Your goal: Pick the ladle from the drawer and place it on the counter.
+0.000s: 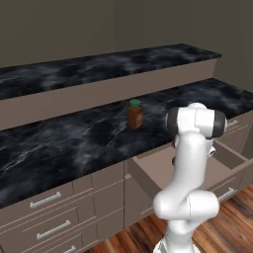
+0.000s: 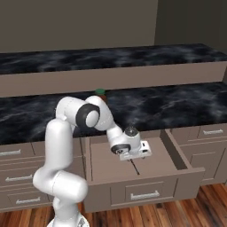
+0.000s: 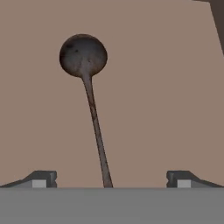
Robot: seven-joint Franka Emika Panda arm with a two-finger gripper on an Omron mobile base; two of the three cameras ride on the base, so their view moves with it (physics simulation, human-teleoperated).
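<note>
Hovering spread-wide hand (image 3: 111, 179) over open drawer (image 2: 150, 166), ladle (image 3: 89, 94) lying flat between its fingertips

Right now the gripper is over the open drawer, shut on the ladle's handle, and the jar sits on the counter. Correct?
Not quite. The gripper is open, not shut on the ladle: the hand view shows its fingertips wide apart on either side of the handle, which lies on the floor of the drawer. The jar does stand on the counter.
</note>
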